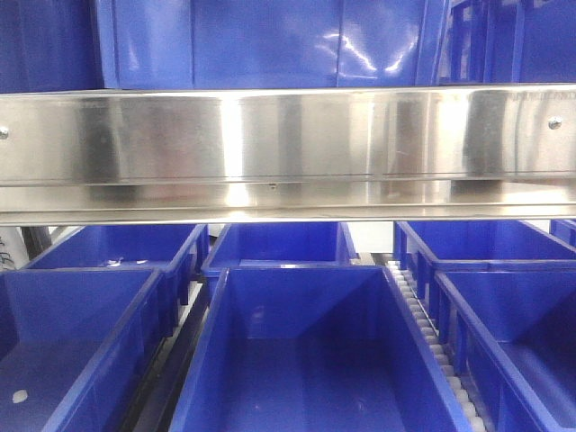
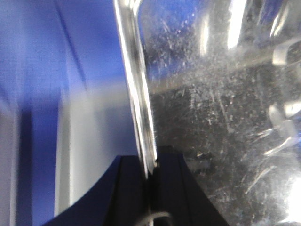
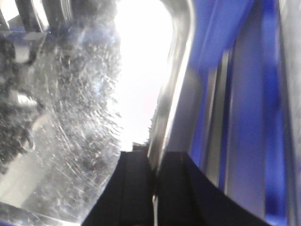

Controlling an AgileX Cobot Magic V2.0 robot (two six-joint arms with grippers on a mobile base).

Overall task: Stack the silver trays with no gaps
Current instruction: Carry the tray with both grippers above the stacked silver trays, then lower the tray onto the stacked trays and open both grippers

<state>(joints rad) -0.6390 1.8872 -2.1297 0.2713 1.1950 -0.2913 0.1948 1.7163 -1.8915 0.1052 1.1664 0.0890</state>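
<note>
In the left wrist view a scratched silver tray fills the right half, and its thin rim runs down into my left gripper, which is shut on it. The right wrist view shows a silver tray on the left, its rim pinched by my right gripper, also shut. Whether both hold the same tray I cannot tell. Neither the trays nor the grippers appear in the front view.
A long brushed-steel rail with screws crosses the front view. Below it stand several open blue bins, with a white roller strip between two of them. More blue bins sit above. Blue bin walls lie beside each tray.
</note>
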